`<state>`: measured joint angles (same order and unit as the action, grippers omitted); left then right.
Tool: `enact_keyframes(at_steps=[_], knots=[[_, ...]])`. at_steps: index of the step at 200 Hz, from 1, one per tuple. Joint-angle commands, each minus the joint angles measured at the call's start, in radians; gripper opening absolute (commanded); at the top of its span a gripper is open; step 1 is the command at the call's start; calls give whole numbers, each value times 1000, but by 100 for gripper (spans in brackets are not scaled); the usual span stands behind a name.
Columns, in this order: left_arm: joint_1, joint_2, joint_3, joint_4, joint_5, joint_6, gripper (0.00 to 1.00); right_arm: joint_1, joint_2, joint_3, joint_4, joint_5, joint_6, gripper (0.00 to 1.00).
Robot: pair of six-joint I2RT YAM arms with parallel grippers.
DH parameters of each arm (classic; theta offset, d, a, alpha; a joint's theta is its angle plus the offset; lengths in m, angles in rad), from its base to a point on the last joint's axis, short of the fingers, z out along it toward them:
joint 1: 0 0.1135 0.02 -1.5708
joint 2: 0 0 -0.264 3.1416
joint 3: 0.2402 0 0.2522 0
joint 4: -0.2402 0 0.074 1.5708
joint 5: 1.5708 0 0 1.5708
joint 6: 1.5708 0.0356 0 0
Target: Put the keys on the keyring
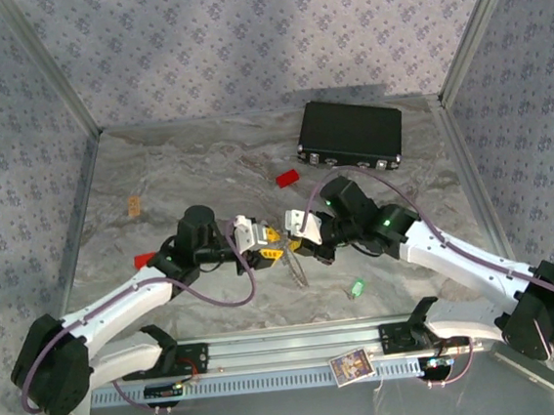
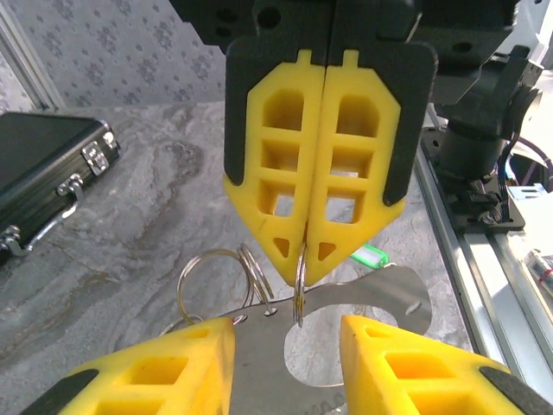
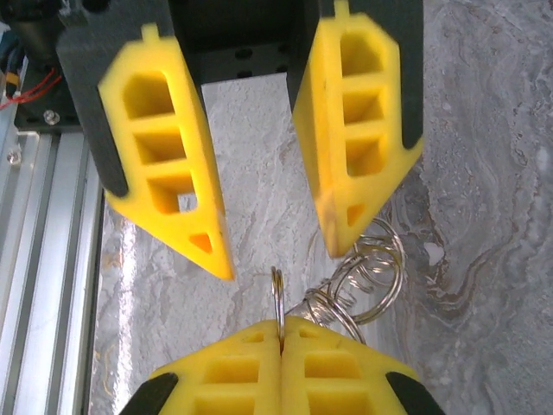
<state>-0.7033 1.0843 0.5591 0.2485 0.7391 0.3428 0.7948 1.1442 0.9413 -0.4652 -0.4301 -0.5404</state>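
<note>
While the right gripper (image 3: 281,327) is clamped on the keyring (image 3: 277,290), holding it edge-on above the middle of the table (image 1: 156,170), the left gripper (image 2: 287,327) faces it with its fingers spread apart, tips near the hoop. The green key (image 1: 357,287) lies toward the table's near edge, and the red key (image 1: 145,260) lies toward its left edge, beside the left arm (image 1: 120,306).

Black latched case (image 1: 350,134) at far right of the marbled desk (image 1: 185,167); red rectangular block (image 1: 287,178) near its near-left corner; small tan piece (image 1: 135,206) at left.
</note>
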Motion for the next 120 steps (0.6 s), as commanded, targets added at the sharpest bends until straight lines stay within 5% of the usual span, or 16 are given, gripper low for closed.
enact_keyframes(at_steps=[1, 49, 120], knots=[[2, -33, -38, 65, -4, -36, 40, 7, 8, 56, -87, 16, -53, 0], [7, -24, -39, 60, 22, -55, 42, 19, 44, 120, -167, 26, -97, 0], [8, -8, -23, 24, 57, -44, 31, 54, 97, 182, -195, 73, -115, 0]])
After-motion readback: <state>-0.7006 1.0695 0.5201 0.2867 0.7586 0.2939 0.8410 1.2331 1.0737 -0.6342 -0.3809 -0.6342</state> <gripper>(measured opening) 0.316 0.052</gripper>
